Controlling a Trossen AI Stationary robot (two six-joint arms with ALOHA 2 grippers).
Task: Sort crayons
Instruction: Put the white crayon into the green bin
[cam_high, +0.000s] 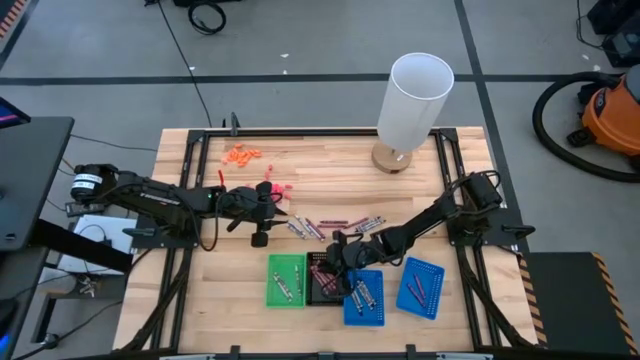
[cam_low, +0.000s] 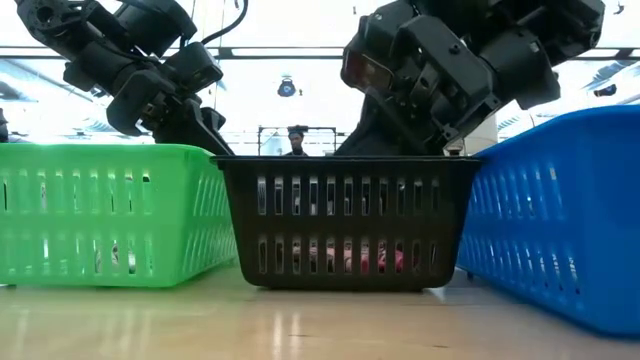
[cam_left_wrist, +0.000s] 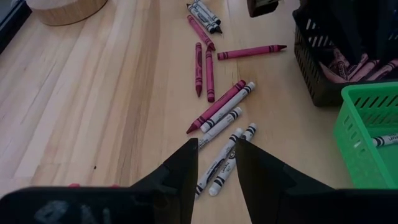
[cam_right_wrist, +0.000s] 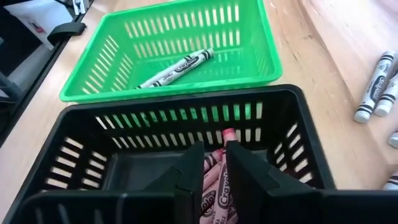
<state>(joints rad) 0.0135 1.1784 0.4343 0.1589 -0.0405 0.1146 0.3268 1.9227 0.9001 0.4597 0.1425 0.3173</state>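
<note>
**Desk:** Where is the right end effector (cam_right_wrist: 214, 163)?

**Photographer:** Directly above the black basket (cam_right_wrist: 81, 134), its fingers narrowly parted around a pinkish crayon (cam_right_wrist: 219, 171) that points lengthwise away from the wrist, with others piled beneath.

**Desk:** And the left end effector (cam_left_wrist: 216, 163)?

**Photographer:** Nearer the loose crayons (cam_left_wrist: 222, 104) on the counter (cam_left_wrist: 106, 99), narrowly open and empty. Only the high view shows the two blue baskets (cam_high: 364, 297).

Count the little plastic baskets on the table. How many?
4, in a row at the table's near edge: a green slotted plastic basket, a black slotted plastic basket beside it, then two blue slotted plastic baskets. None looks hidden.
</note>
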